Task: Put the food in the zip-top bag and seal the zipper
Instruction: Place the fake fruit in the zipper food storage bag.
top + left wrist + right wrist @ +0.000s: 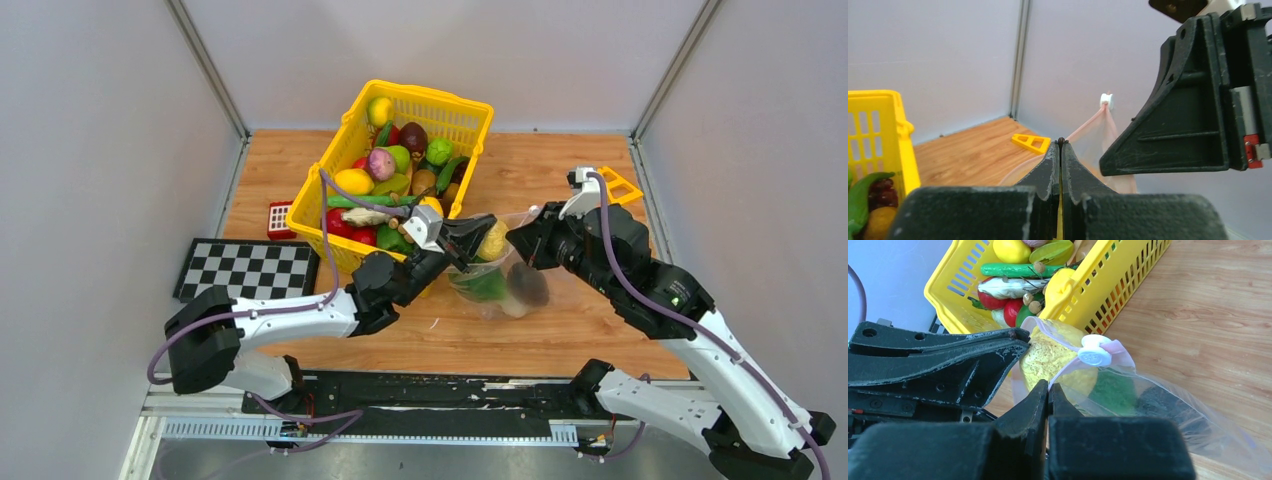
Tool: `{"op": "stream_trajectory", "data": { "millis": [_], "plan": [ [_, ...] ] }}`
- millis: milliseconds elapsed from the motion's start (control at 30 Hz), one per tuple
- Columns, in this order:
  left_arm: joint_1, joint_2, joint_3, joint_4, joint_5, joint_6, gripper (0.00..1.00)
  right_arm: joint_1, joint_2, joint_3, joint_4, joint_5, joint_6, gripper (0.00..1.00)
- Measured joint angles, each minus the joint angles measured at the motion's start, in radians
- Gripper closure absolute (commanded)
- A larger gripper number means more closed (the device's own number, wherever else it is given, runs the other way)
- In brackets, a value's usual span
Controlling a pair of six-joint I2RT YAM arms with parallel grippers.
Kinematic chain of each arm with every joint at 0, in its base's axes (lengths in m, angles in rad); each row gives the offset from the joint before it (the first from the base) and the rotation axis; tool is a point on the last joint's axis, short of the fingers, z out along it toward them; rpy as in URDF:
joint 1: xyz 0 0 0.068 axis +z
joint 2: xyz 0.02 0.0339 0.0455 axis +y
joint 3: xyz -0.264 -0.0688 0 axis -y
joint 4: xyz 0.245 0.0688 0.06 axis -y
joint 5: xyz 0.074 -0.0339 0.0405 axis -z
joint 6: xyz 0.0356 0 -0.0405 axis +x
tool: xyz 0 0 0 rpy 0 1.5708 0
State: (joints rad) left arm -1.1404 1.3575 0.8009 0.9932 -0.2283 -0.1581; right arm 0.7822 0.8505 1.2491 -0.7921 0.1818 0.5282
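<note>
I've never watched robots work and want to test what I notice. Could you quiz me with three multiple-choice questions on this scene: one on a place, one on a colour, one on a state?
1. Where is the zip-top bag?
A) on the floor
B) held between the left gripper and the right gripper
C) on a shelf

2. What colour is the basket?
A) yellow
B) blue
C) white

3. What state is the bag in?
A) empty
B) folded flat
C) holding some food

Answers: 1 B, both grippers are shut on its pink zipper. 2 A, its lattice walls are yellow. 3 C, yellow and green pieces show through the plastic.
</note>
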Motion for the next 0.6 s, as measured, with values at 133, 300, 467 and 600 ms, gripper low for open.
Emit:
{"op": "stream_trajectory", "data": {
  "millis": [133, 300, 467, 600],
  "plan": [
    [-0.021, 0.040, -0.001, 0.063, -0.019, -0.039, 1.00, 0.000, -0.009, -0.029, 0.024, 0.002, 0.020, 1.00],
    [-0.033, 0.075, -0.042, 0.144, -0.068, -0.113, 0.99, -0.016, -0.029, -0.059, 0.056, 0.008, 0.045, 1.00],
    [-0.037, 0.094, -0.069, 0.171, -0.108, -0.166, 0.80, -0.042, -0.052, -0.075, 0.071, 0.010, 0.055, 1.00],
    [-0.040, 0.093, -0.068, 0.153, -0.104, -0.174, 0.58, -0.062, -0.057, -0.084, 0.083, 0.007, 0.061, 1.00]
  ]
}}
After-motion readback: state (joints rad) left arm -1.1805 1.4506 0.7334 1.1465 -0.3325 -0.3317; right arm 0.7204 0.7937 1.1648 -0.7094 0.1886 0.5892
